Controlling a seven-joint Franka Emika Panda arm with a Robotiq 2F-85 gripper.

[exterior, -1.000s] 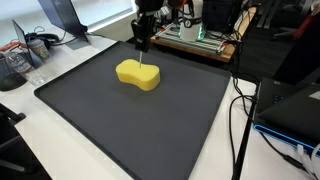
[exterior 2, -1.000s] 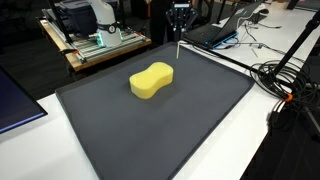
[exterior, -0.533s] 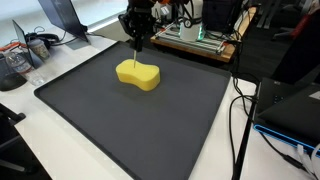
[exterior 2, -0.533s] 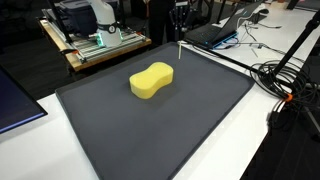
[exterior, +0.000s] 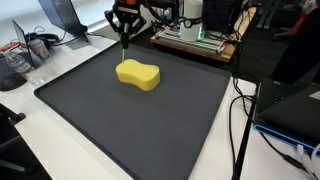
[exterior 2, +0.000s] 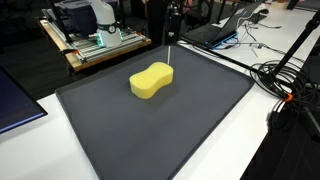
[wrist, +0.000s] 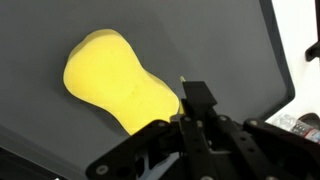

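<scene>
At centre of the black mat (exterior: 150, 125), in an exterior view: a yellow sponge (exterior: 138, 74), peanut-shaped, lying flat. Claw (exterior: 125, 33) hangs at 11 o'clock of the sponge, over the mat's far edge. Jaws pinched narrow, with a slim piece pointing straight down from them. No gap shows between that tip and the sponge. White tabletop (exterior: 70, 50) runs off at 9 o'clock of the mat. Dark cables (exterior: 240, 110) at 3 o'clock.

Exterior view from the opposite side: sponge (exterior 2: 151, 80) again mid-mat (exterior 2: 170, 130), long axis running 8 to 2 o'clock. Claw (exterior 2: 172, 36) at 1 o'clock of it, dark against the background. Clamped in it, a thin pale rod (exterior 2: 171, 55), upright. Its lower end is just beside the sponge's far lobe; contact cannot be told here. Tangle of cables (exterior 2: 285, 80) at 3 o'clock, off the mat.

Wrist view: claw (wrist: 195, 98) comes in from 6 o'clock, fingers together. Rod tip (wrist: 181, 80) pokes out beyond them. Sponge (wrist: 110, 85) lies at 10 o'clock of the claw, its edge close by the tip. Mat (wrist: 200, 40) beneath, pale tabletop (wrist: 300, 40) at 2 o'clock.
</scene>
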